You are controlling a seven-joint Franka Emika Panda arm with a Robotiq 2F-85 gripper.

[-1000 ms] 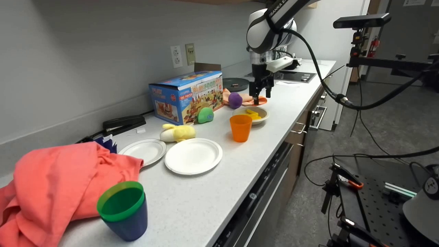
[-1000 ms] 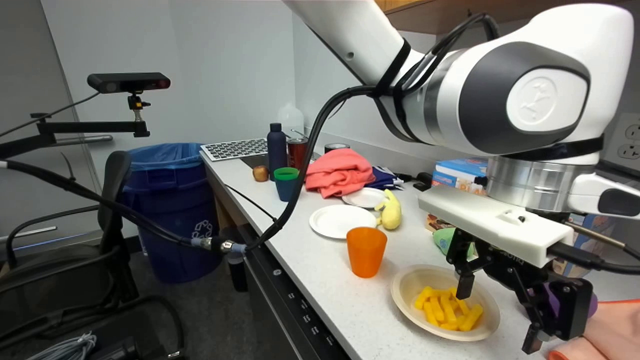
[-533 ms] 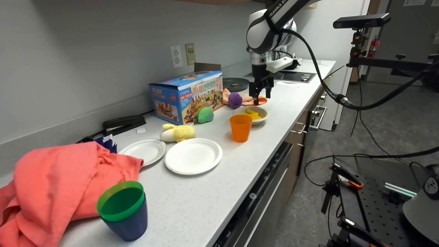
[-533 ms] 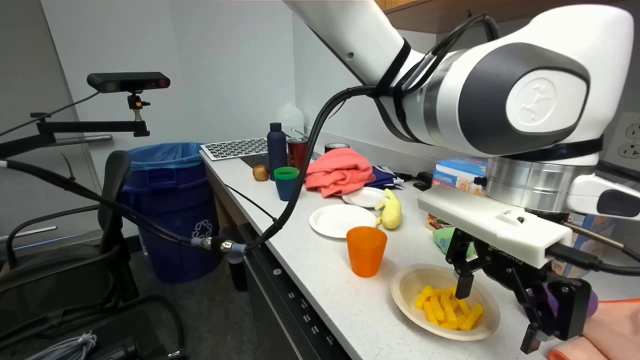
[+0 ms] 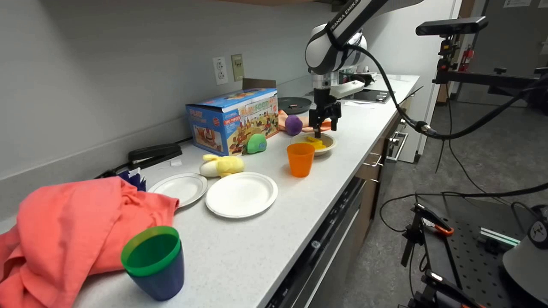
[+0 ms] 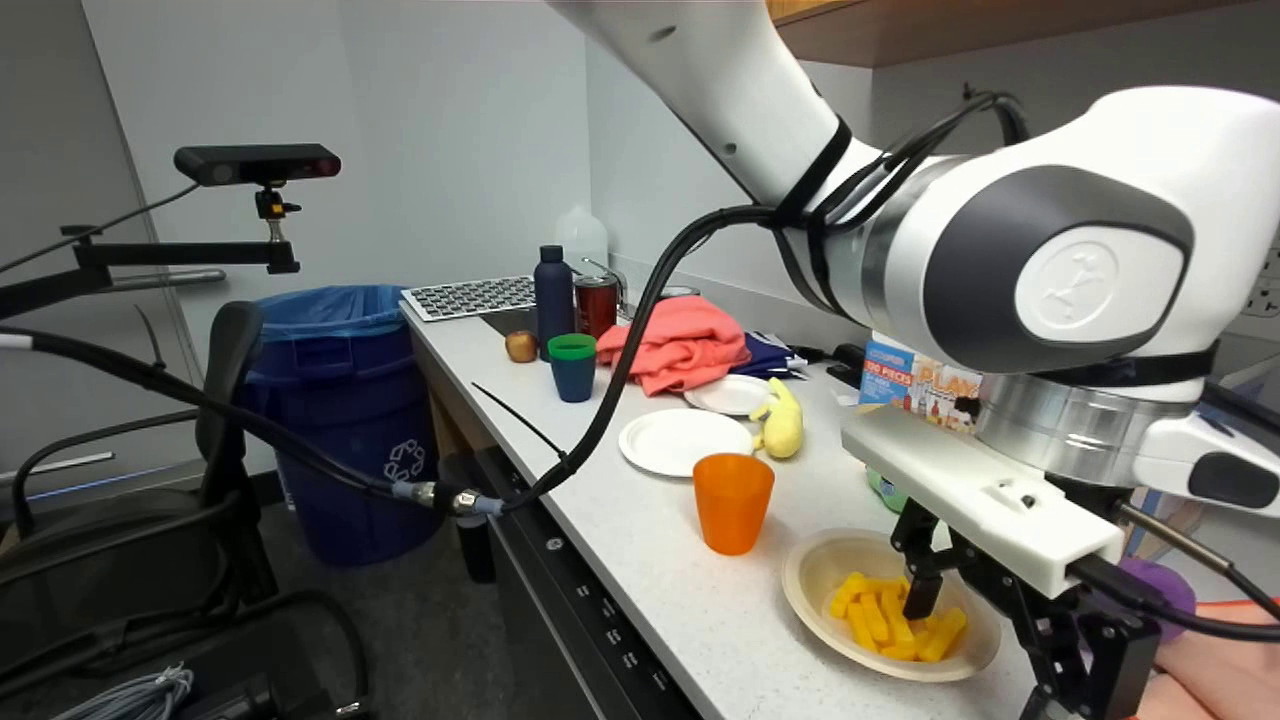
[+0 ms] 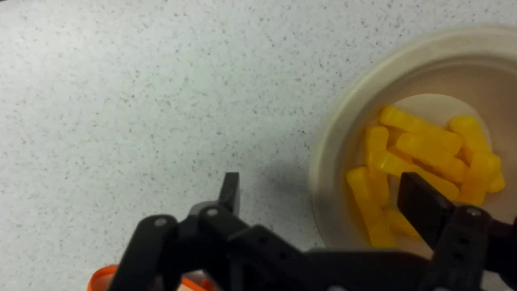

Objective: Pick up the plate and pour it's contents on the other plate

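The plate is a small beige bowl-like dish with a raised rim; it sits on the counter in both exterior views (image 5: 330, 146) (image 6: 812, 600) and at the right of the wrist view (image 7: 329, 161). The contents, a heap of yellow stick-shaped pieces (image 6: 880, 612) (image 7: 430, 149), lie in it. The other plate, large, flat and white (image 5: 242, 194) (image 6: 685, 442), holds nothing. My gripper (image 5: 325, 130) (image 6: 980, 652) is open and empty. In the wrist view its fingers (image 7: 319, 178) straddle the plate's near rim: one over the pieces, one outside above the counter. Whether the inner finger touches the pieces is unclear.
An orange cup (image 5: 300, 160) (image 6: 733, 505) stands between the two plates. A smaller white dish (image 5: 182, 188) and a pale yellow toy (image 5: 224, 165) lie beside the white plate. A toy box (image 5: 235, 122), green toy (image 5: 257, 143), purple ball (image 5: 293, 125) and peach cloth (image 6: 1225, 665) line the wall side.
My open gripper has moved down toward the plate, and one finger has come down over the yellow pieces. The plates, pieces and cup have not moved.
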